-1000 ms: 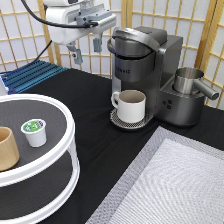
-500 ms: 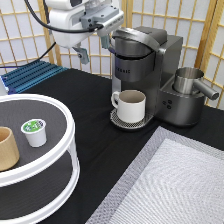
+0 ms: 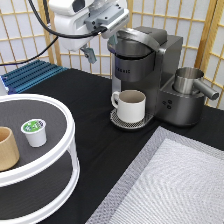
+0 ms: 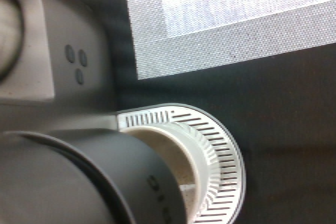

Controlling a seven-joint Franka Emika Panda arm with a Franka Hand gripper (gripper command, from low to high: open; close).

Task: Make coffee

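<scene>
The coffee pod [image 3: 34, 132], white with a green-and-white foil top, stands on the upper shelf of a round white two-tier stand [image 3: 65, 125] at the exterior view's left. My gripper [image 3: 100, 46] is at the exterior view's top, just left of the head of the grey coffee machine [image 3: 155, 60], open and empty, far from the pod. A white handled mug [image 3: 131, 105] sits on the machine's drip tray. The wrist view looks down on the machine's closed lid [image 4: 75, 180] and the slotted drip tray [image 4: 221, 160].
A tan wooden cup [image 3: 6, 148] stands on the stand beside the pod. A metal jug [image 3: 187, 80] sits on the machine's right side. A grey mat [image 3: 170, 185] lies at the bottom right. A blue rack [image 3: 30, 75] and a screen wall are behind.
My gripper has moved right and slightly up, from left of the machine to right beside its head. The pod, mug and cup have not moved.
</scene>
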